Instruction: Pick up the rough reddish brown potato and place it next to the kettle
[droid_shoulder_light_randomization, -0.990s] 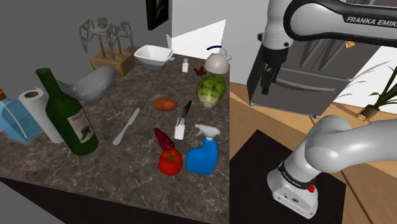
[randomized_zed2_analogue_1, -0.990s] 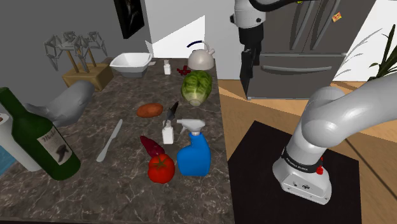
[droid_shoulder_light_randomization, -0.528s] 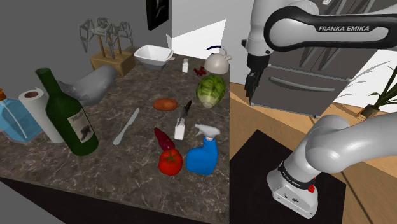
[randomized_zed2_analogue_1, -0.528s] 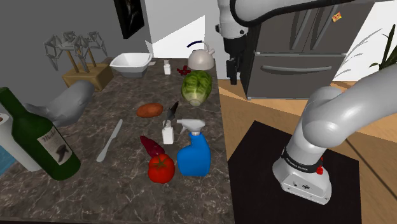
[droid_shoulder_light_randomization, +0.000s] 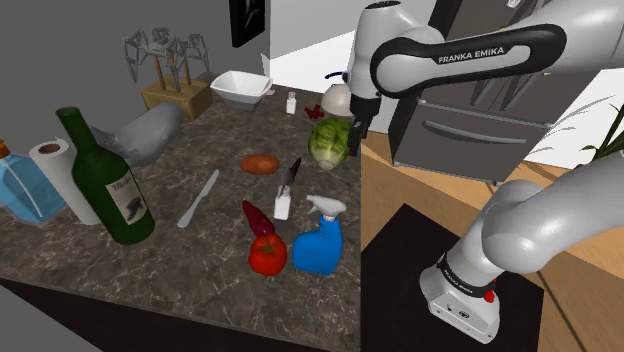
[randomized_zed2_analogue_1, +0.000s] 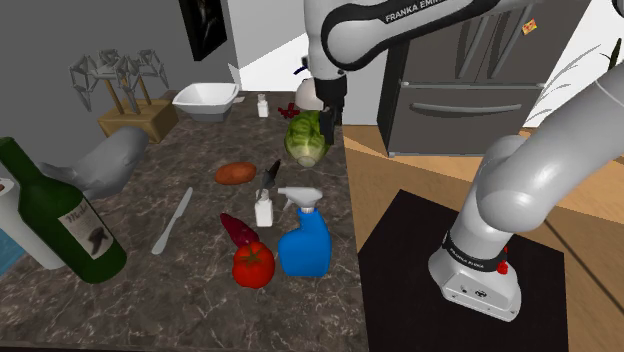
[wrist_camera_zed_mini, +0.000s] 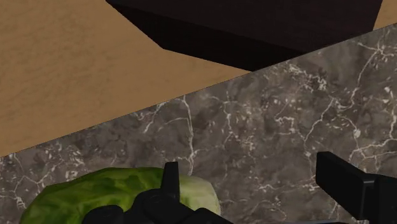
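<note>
The reddish brown potato (droid_shoulder_light_randomization: 260, 163) (randomized_zed2_analogue_1: 236, 173) lies in the middle of the dark marble counter (droid_shoulder_light_randomization: 200, 250). A pale kettle (droid_shoulder_light_randomization: 337, 100) stands at the counter's far corner, partly behind my arm. My black gripper (droid_shoulder_light_randomization: 354, 140) (randomized_zed2_analogue_1: 325, 130) hangs above the counter's edge, just past a green cabbage (droid_shoulder_light_randomization: 328, 142) (randomized_zed2_analogue_1: 305, 140), well apart from the potato. In the wrist view the gripper (wrist_camera_zed_mini: 254, 184) is open over bare marble, its fingers standing wide apart with nothing between them. The cabbage (wrist_camera_zed_mini: 114, 191) lies beside one finger.
Near the potato are a black-handled knife (droid_shoulder_light_randomization: 293, 172), a white shaker (droid_shoulder_light_randomization: 283, 205), a butter knife (droid_shoulder_light_randomization: 198, 198), a red pepper (droid_shoulder_light_randomization: 256, 217), a tomato (droid_shoulder_light_randomization: 268, 254) and a blue spray bottle (droid_shoulder_light_randomization: 319, 240). A green bottle (droid_shoulder_light_randomization: 105, 180), white bowl (droid_shoulder_light_randomization: 240, 88) and fridge (droid_shoulder_light_randomization: 470, 120) surround them.
The arm has swung from in front of the fridge, over the floor, toward the shoulder view's left, and now stands over the counter's edge by the cabbage. The fingers stayed open.
</note>
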